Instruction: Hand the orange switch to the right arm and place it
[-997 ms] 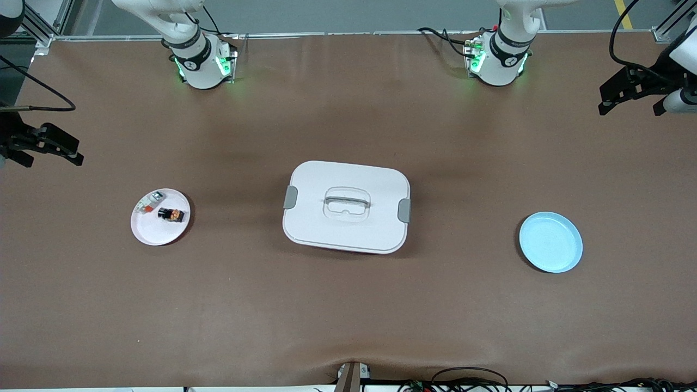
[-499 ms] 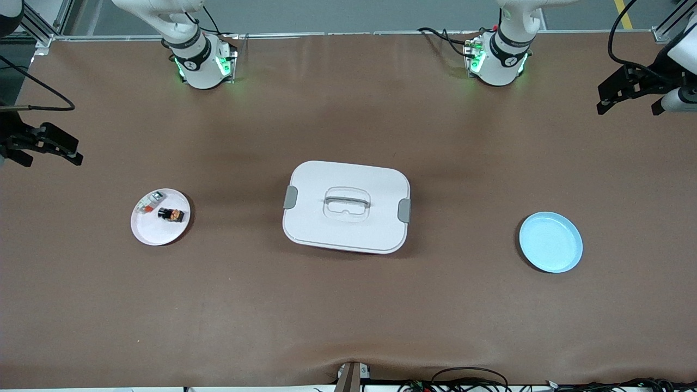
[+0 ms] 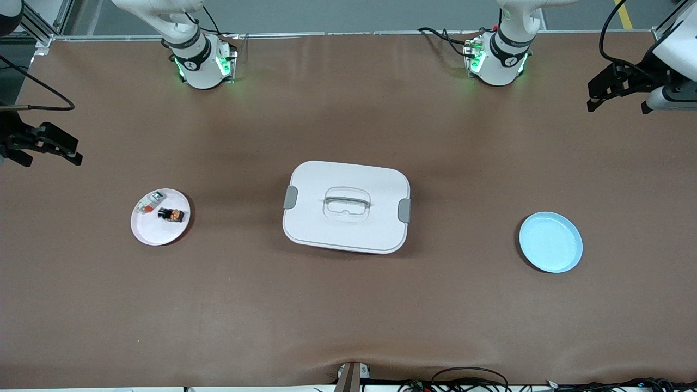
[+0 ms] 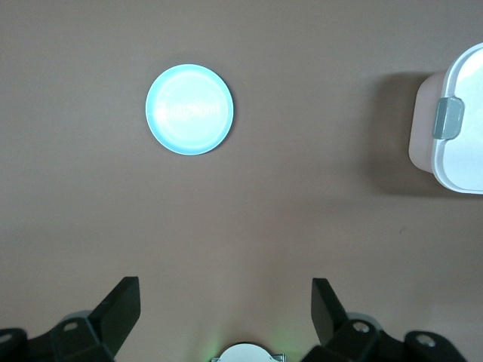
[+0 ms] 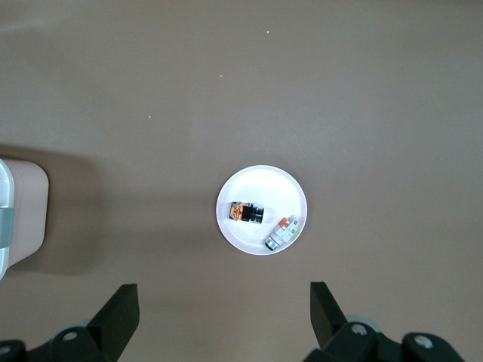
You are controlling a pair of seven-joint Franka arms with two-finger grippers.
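The orange switch (image 3: pixel 171 215), a tiny black block with an orange middle, lies on a small white plate (image 3: pixel 155 232) toward the right arm's end of the table. It also shows in the right wrist view (image 5: pixel 247 213) on the plate (image 5: pixel 260 179). My right gripper (image 3: pixel 49 158) hangs open and empty high over the table edge at that end, apart from the plate; its jaws stand wide in its wrist view (image 5: pixel 224 313). My left gripper (image 3: pixel 618 106) is open and empty over the other end of the table (image 4: pixel 226 309).
A white-and-grey part with a red-orange end (image 3: pixel 149 202) shares the white plate (image 5: pixel 284 232). A white lidded box (image 3: pixel 347 206) with grey latches sits mid-table. An empty light-blue plate (image 3: pixel 550 242) lies toward the left arm's end (image 4: pixel 189 109).
My left gripper has shifted slightly toward the table's middle and the robots' bases. The right gripper and the things on the table have not moved.
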